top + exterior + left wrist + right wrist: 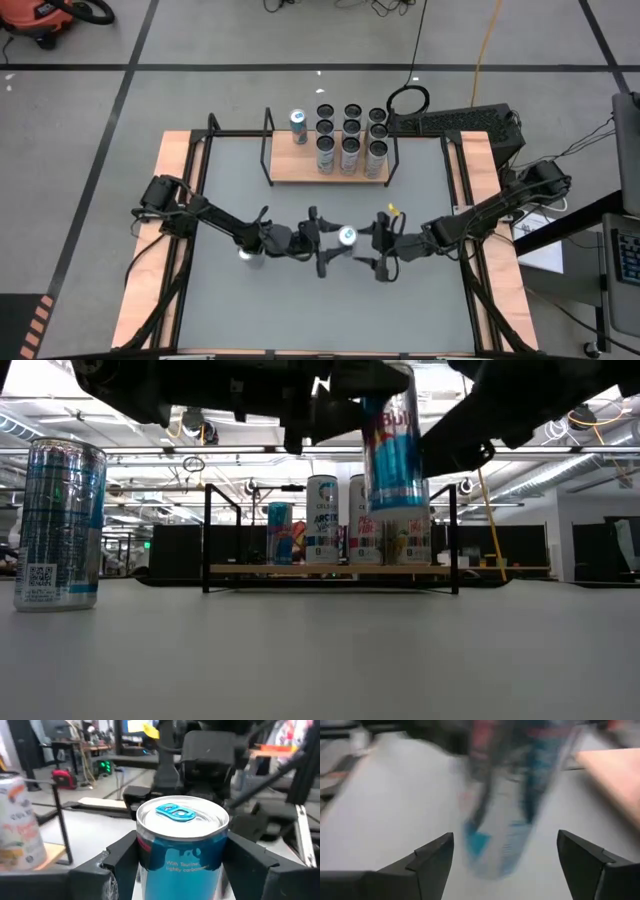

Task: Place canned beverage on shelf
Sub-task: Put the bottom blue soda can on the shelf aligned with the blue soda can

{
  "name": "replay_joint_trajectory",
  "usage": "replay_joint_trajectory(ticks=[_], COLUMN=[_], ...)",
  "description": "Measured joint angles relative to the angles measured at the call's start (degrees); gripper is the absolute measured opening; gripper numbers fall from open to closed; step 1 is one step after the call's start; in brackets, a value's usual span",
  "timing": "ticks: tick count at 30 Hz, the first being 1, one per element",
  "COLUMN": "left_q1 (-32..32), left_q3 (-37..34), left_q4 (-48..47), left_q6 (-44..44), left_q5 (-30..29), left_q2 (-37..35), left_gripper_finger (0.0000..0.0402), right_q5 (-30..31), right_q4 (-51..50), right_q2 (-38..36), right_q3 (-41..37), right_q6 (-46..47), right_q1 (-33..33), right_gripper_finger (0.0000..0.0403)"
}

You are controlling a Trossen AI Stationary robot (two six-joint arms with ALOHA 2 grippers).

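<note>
Can [392,445] hangs upright above the counter [300,300], short of the shelf [325,170], pinched by left hand [325,245]; right hand [372,245] spread beside it.

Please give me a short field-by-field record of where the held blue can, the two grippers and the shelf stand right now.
held item: blue-and-silver beverage can, upright, lifted off the table
left gripper: closed on the can's sides
right gripper: open, facing the can, apart from it
shelf: light-wood board with black rod frame, already carrying cans
spare can: silver-blue can standing on the grey tabletop
</note>
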Motion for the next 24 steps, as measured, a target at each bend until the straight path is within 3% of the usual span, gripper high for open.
replay_joint_trajectory(ticks=[2, 11, 24], left_q1=[0.0, -0.6, -0.8], left_q3=[0.1, 3.1, 3.6], left_q4=[1.6, 1.9, 2.1], left_q6=[0.2, 1.0, 1.9], left_q5=[-1.1, -5.9, -8.2], left_q2=[0.0, 0.0, 0.0], left_gripper_finger=[0.0238, 0.0238, 0.0238], right_q5=[4.3, 10.0, 9.5], right_q4=[0.1, 5.6, 11.7], right_q2=[0.0, 2.2, 5.8], right_q3=[0.0, 0.0, 0.0], right_q6=[0.5, -0.7, -3.0], right_q1=[0.4, 0.6, 0.0], right_gripper_finger=[0.0287, 0.0286, 0.027])
